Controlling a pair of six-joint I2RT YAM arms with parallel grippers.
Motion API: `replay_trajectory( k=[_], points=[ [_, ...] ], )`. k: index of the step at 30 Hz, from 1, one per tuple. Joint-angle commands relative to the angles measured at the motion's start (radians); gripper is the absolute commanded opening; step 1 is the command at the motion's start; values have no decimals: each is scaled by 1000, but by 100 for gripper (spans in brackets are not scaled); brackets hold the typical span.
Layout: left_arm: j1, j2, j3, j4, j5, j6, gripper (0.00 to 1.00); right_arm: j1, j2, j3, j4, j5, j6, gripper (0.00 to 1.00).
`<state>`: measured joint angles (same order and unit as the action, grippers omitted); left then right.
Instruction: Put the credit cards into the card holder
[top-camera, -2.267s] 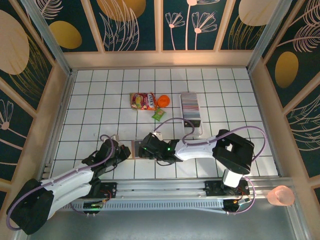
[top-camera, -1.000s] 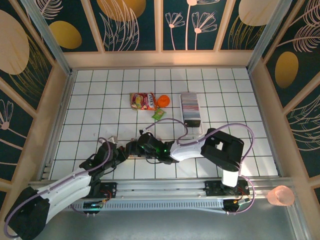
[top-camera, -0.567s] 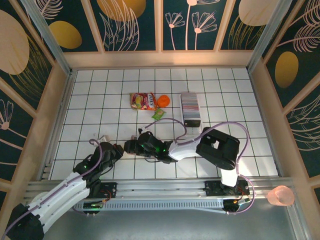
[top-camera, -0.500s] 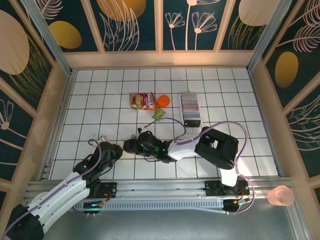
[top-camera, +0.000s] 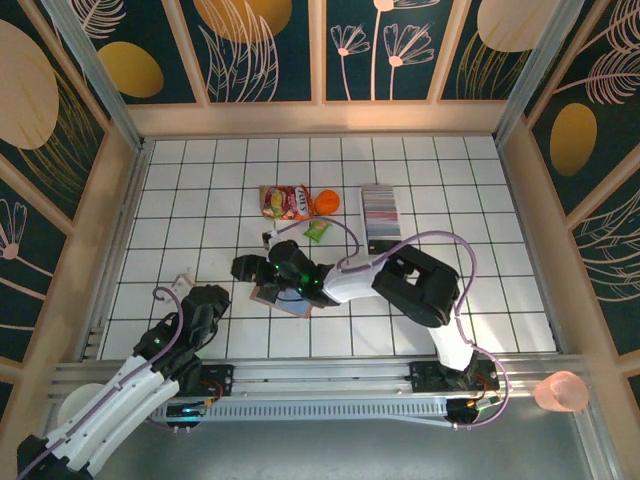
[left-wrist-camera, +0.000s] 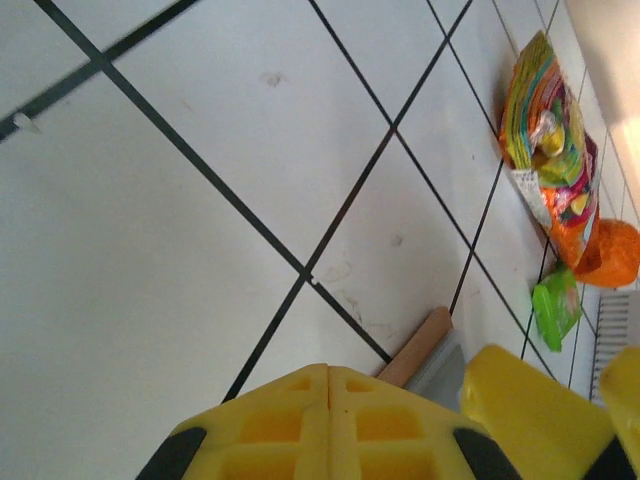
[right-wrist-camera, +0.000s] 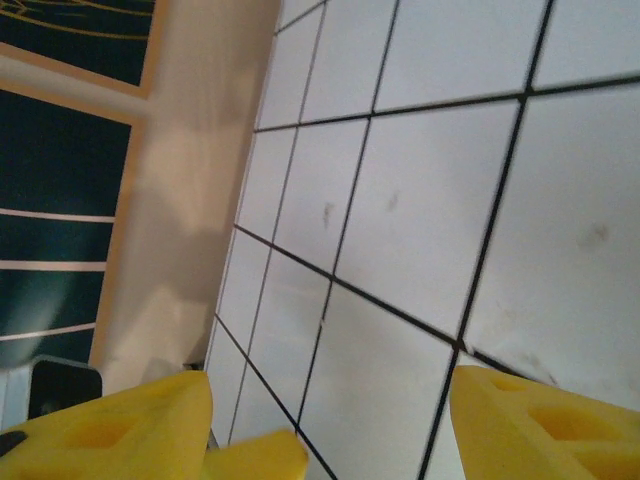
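Note:
The salmon-pink card holder lies on the tiles, partly under my right arm. In the left wrist view its pink edge and grey inside show just past my fingers. The credit cards stand as a striped row far behind it. My left gripper is shut on nothing, just left of the holder. My right gripper is open over bare tiles, left of and beyond the holder, with nothing in it. One of its yellow fingers shows in the left wrist view.
A colourful snack packet, an orange piece and a small green packet lie behind the holder. A white tray holds the card row. A wooden wall borders the left side.
My left arm has pulled back toward the near left, off the card holder. My right gripper has swung left and farther away, past the holder, which now lies tilted under the arm.

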<state>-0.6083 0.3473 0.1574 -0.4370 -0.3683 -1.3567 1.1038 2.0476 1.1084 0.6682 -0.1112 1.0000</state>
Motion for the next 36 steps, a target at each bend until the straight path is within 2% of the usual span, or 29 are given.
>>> replay_trajectory(
  k=[1,9,12,16,20,23,27,31,33,36],
  points=[
    [-4,0,25,-53,-35,-18,0,-33,60,57,89,-58,-44,64],
    [-3,55,33,-25,-18,11,0,-69,226,256,111,-151,-100,64],
    [-4,79,50,23,15,107,0,-81,215,265,106,-148,-110,64],
    [-4,160,66,96,29,210,8,-94,89,191,-37,-31,-160,65],
    [0,333,147,153,48,324,27,-90,-102,54,-226,115,-178,65],
    [44,444,191,229,125,406,33,-81,-241,-58,-366,208,-144,65],
    [188,531,164,412,367,484,36,-42,-375,-137,-597,341,-76,62],
    [214,661,184,498,500,555,39,-15,-484,-223,-695,370,-6,59],
    [214,711,181,536,533,562,40,-10,-513,-241,-731,359,5,59],
    [216,773,178,537,496,594,40,2,-538,-245,-788,365,10,59]
  ],
)
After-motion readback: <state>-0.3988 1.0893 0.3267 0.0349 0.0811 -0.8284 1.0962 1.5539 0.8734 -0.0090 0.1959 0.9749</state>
